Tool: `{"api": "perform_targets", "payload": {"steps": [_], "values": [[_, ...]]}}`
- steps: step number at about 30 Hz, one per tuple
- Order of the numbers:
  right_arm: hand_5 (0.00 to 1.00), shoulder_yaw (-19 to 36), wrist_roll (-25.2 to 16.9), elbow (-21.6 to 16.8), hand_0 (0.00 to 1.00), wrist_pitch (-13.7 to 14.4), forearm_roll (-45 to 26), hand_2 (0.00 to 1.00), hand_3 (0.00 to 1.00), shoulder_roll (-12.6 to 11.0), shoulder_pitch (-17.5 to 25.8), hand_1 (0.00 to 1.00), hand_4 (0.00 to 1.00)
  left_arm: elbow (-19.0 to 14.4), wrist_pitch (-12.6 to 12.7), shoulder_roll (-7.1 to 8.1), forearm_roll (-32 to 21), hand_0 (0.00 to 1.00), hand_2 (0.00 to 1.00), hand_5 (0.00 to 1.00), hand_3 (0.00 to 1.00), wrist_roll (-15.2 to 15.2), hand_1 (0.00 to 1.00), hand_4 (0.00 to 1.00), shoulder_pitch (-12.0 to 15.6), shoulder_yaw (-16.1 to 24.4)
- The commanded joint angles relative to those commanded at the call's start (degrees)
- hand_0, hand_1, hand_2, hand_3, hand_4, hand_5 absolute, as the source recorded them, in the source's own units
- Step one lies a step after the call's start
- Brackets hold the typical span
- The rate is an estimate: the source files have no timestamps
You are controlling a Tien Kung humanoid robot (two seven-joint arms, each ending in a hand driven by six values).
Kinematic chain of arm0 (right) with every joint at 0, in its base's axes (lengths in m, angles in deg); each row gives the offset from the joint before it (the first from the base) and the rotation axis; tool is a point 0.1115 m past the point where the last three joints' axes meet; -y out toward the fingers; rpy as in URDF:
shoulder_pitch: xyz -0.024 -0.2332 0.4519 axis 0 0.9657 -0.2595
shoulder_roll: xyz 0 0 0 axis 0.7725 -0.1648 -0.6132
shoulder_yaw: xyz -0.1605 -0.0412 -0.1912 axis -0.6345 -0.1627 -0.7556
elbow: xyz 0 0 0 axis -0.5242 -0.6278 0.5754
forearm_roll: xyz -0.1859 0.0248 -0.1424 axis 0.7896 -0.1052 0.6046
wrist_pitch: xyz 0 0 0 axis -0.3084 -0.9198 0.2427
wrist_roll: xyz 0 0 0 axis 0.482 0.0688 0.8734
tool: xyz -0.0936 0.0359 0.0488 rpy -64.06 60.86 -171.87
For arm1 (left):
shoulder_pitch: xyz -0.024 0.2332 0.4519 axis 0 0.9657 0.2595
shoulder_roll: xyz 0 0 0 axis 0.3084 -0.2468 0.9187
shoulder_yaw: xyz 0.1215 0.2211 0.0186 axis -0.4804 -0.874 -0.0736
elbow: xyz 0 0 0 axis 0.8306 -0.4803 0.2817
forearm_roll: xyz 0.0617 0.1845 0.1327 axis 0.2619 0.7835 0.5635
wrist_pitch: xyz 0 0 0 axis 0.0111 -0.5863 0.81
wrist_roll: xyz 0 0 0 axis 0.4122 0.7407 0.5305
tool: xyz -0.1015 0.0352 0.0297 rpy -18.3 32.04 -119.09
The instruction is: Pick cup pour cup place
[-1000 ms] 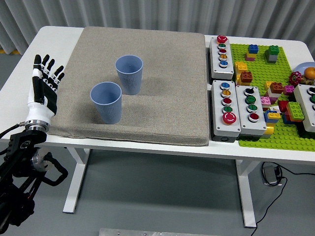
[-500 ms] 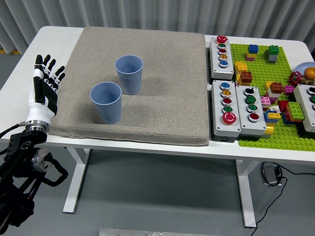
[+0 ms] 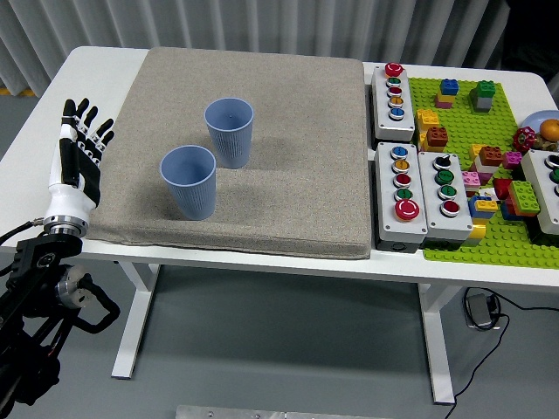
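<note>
Two blue ribbed cups stand upright on a grey-beige mat. The near cup is at the mat's front left, the far cup just behind and to its right. My left hand is raised over the table's left edge, left of the near cup and apart from it, fingers spread and holding nothing. The right arm is out of the picture.
Three grey button boxes lie right of the mat. A green baseplate with several toy bricks covers the table's right end, with another button box at the picture's right edge.
</note>
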Motion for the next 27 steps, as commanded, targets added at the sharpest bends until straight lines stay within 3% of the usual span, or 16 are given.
{"api": "perform_targets", "payload": {"steps": [27], "values": [[0.254,-1.8,0.5,0.0,0.69,0.5,0.0,0.602,0.595,0.7,0.3,0.659,0.002,-1.4,0.1,0.15,0.7,0.888,0.99,0.998,0.967,-0.6,0.876,0.779,1.0,1.2]]}}
